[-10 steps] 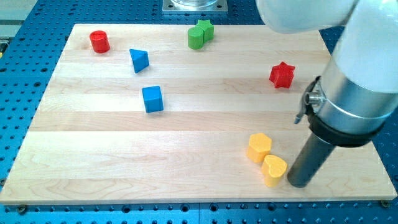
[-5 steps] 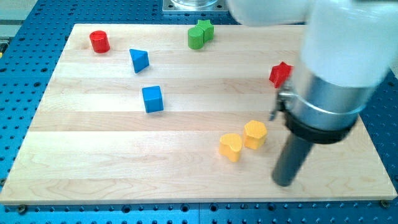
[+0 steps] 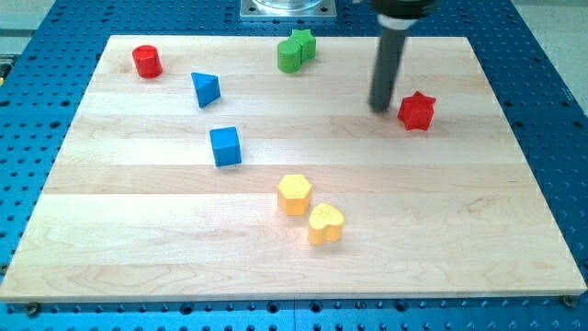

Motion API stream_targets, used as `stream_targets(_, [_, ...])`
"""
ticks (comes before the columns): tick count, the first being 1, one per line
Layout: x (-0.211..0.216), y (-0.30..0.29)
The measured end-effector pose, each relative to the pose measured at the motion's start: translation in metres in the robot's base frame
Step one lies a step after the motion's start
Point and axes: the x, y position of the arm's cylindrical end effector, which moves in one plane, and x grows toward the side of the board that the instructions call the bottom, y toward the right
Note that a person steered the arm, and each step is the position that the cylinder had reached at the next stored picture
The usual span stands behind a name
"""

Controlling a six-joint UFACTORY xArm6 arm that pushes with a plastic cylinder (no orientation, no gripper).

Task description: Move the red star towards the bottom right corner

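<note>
Red star (image 3: 416, 110) sits on the bench (image 3: 514, 230) in the view's upper right part, well apart from the bottom right corner. My tip (image 3: 380, 108) rests just beside it on the view's left, with a thin strip of wood between them. No jaws exist on this arm; it ends in a plain dark rod.

Two green blocks (image 3: 295, 50) huddle together near the view's top edge, left of the rod. A red cylinder (image 3: 146, 61) stands in the top left part, a blue triangular block (image 3: 206, 88) near it, and a blue cube (image 3: 225, 146) lower down. A yellow hexagonal block (image 3: 295, 194) and a yellow heart (image 3: 325, 223) lie close together toward the view's bottom centre.
</note>
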Motion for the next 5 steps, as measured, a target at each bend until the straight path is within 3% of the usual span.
stream_targets(1, [0.003, 0.049])
stream_targets(3, [0.132, 0.052])
stream_targets(4, [0.073, 0.053])
stream_targets(5, [0.075, -0.004])
